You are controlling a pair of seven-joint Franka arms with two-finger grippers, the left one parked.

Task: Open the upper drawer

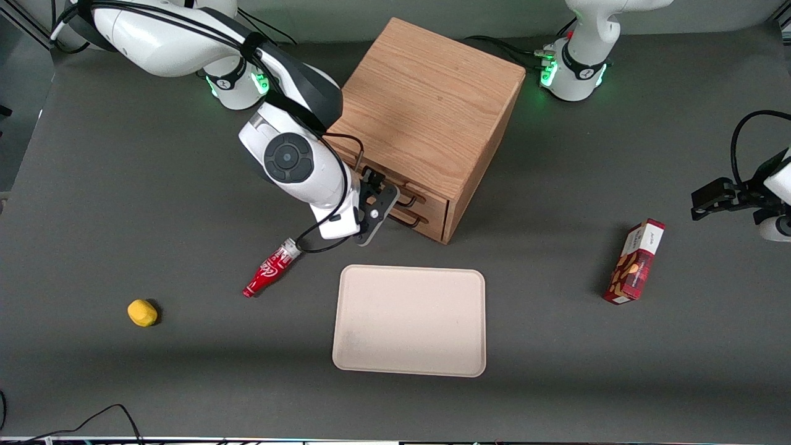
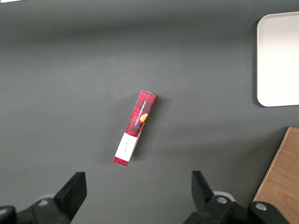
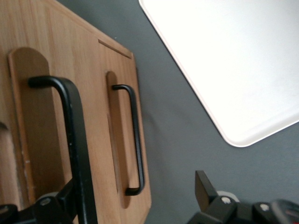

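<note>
A dark grey counter (image 1: 123,185) carries a wooden cabinet (image 1: 426,105), with a pale tray (image 1: 409,320) nearer the front camera. The white right arm (image 1: 185,37) reaches down across the cabinet's front, wrist bent toward the drawers. The upper drawer (image 1: 426,199) sits shut above the lower drawer (image 1: 429,217). The claw (image 3: 135,205) is open; one finger (image 3: 58,205) sits beside the upper drawer's black handle (image 3: 70,135), the other (image 3: 204,189) over bare counter.
</note>
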